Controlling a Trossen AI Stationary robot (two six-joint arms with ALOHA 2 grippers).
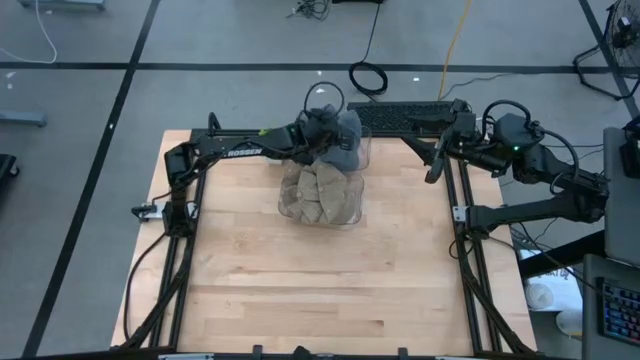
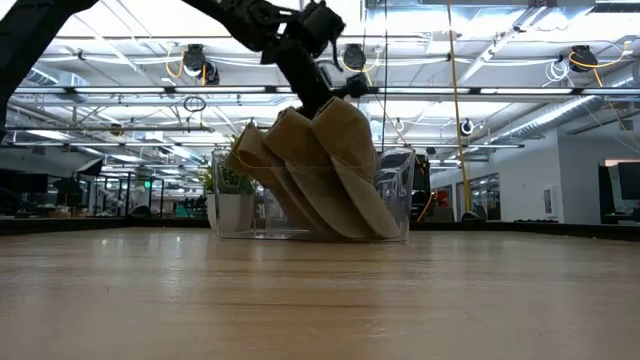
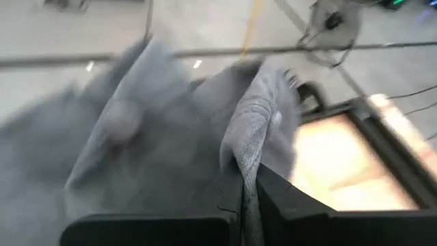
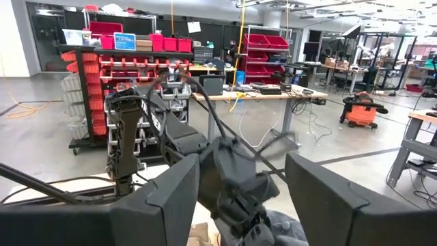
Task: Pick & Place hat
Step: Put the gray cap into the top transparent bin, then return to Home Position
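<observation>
1. High view shows the left gripper [image 1: 322, 128] reaching across the far side of the table [image 1: 260, 280], over the far end of a clear bin [image 1: 355, 210] that sits at the table's far middle.
2. A grey hat [image 1: 345, 148] hangs from that gripper at the bin's far edge. In the left wrist view the fingers [image 3: 287, 205] are pinched together on a fold of the grey fabric [image 3: 252, 137], so the hold is on the cloth's edge, not on the body of the hat.
3. Tan hats [image 1: 320, 192] lie stacked inside the bin; the low view shows them leaning against each other and rising above its rim [image 2: 330, 160].
4. The right gripper [image 1: 437, 160] waits at the far right edge of the table, its fingers apart and holding nothing.
5. Judged from this, the step in hand is carrying the grey hat, either out of the bin or into it; the pictures do not settle which.
6. To do it well:
   - Keep the pinch firm, since a thin fold could slip out.
   - Lift high enough that the hanging fabric clears the bin's wall and the tan hats.
   - Move smoothly; a swinging hat may snag the rim or drag a tan hat along.
   - Open the fingers only once the hat rests on a surface.
</observation>
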